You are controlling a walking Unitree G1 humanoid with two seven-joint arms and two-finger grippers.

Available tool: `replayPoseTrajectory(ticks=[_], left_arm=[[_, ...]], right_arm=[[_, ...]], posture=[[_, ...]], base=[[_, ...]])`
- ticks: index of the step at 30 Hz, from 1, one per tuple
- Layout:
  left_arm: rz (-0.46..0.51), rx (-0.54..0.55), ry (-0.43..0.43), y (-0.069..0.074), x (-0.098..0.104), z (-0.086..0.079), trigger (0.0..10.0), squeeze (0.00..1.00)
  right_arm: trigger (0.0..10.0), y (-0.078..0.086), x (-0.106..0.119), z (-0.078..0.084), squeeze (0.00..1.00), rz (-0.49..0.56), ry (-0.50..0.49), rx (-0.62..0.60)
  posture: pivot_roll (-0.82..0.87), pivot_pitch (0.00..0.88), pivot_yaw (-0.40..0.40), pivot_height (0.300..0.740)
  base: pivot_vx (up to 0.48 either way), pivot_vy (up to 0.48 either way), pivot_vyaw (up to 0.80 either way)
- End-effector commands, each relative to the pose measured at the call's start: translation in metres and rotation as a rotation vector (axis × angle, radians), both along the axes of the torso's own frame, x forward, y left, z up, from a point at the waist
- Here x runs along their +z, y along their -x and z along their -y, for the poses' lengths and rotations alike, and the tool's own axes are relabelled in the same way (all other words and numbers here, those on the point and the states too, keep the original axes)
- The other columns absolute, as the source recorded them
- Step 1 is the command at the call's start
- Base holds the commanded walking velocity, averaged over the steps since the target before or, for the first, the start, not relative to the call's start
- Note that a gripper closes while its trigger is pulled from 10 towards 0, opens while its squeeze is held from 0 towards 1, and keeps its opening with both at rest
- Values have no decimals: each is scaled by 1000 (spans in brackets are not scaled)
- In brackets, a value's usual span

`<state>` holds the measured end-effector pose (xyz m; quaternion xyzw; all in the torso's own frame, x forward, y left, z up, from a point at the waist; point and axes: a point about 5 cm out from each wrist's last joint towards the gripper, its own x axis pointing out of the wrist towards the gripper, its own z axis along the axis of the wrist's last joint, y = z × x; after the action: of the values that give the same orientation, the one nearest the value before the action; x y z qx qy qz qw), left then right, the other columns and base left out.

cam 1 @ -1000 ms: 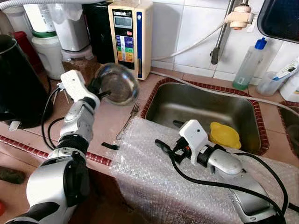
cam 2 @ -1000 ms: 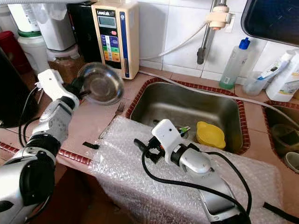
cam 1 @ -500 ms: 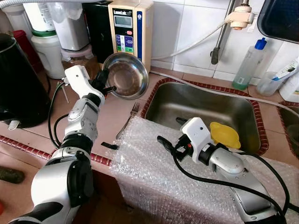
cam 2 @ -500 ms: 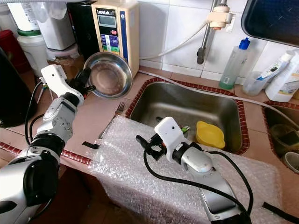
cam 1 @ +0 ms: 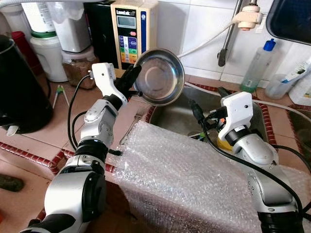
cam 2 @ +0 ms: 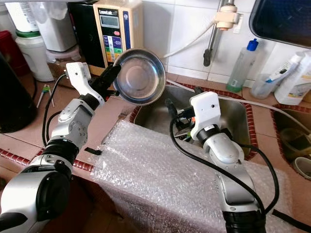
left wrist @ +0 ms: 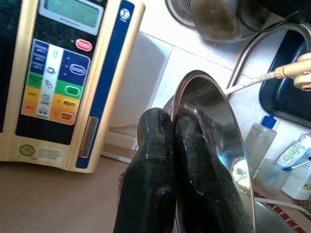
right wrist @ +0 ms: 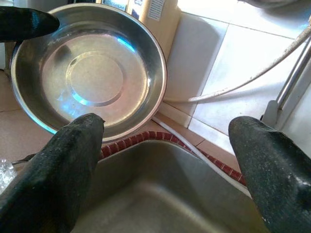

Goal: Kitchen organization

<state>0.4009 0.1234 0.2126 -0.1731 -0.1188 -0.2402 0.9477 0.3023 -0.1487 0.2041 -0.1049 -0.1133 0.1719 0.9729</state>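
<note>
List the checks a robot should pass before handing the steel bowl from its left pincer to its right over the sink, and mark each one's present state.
1. Left pincer clamped on steel bowl rim: ok.
2. Right pincer open to receive: ok.
3. Bowl held off the counter: ok.
4. Right pincer facing the bowl: ok.
5. Right pincer already touching the bowl: not ok, apart.
6. Sink floor free below: cannot tell.

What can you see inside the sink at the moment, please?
In the sink, only bare steel wall and a sliver of something yellow show. The right gripper, the bubble wrap and the steel bowl in the left gripper cover the rest.
</note>
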Motion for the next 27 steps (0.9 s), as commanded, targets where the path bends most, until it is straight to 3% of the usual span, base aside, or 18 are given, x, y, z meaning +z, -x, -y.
replayPoseTrajectory(ticks=[1, 3, 5, 9, 20, 21, 22, 23, 27], left_arm=[[44, -17, -30, 1, 5, 1, 0, 0], [134, -287, -28, 19, 8, 36, 0, 0], [136, -373, -17, 24, 8, 44, 0, 0], [142, -456, -39, 31, 5, 52, 0, 0], [128, -498, -67, 41, 0, 56, 0, 0], [127, -498, -74, 41, 0, 55, 0, 0], [127, -498, -74, 41, 0, 55, 0, 0], [130, -494, -71, 41, 1, 54, 0, 0], [131, -504, -45, 40, 6, 54, 0, 0]], right_arm=[[10000, -2, 1, 5, 0, 1, -25, -25], [10000, -8, 5, 22, 0, 10, -112, -136], [10000, -10, 6, 27, 0, 4, -162, -165], [10000, -12, 8, 31, 0, 11, -183, -195], [10000, -13, 0, 30, 0, -20, -187, -205], [7569, -13, 0, 30, 0, -24, -188, -205], [7569, -13, 0, 30, 0, -24, -188, -205], [0, -14, -2, 32, 0, -40, -210, -219], [0, -16, -4, 34, 0, -72, -258, -218]], posture=[[39, 0, 1, 740], [40, 0, 2, 740], [40, 0, 2, 740], [40, 0, 6, 740], [39, 0, 8, 740], [38, 0, 11, 740], [38, 0, 11, 740], [37, 0, 13, 740], [35, 0, 17, 740]], base=[[0, 0, 0], [0, 0, 0], [0, 0, 0], [0, 0, 0], [0, 0, 0], [0, 0, 0], [0, 0, 0], [0, 0, 0], [0, 0, 0]])
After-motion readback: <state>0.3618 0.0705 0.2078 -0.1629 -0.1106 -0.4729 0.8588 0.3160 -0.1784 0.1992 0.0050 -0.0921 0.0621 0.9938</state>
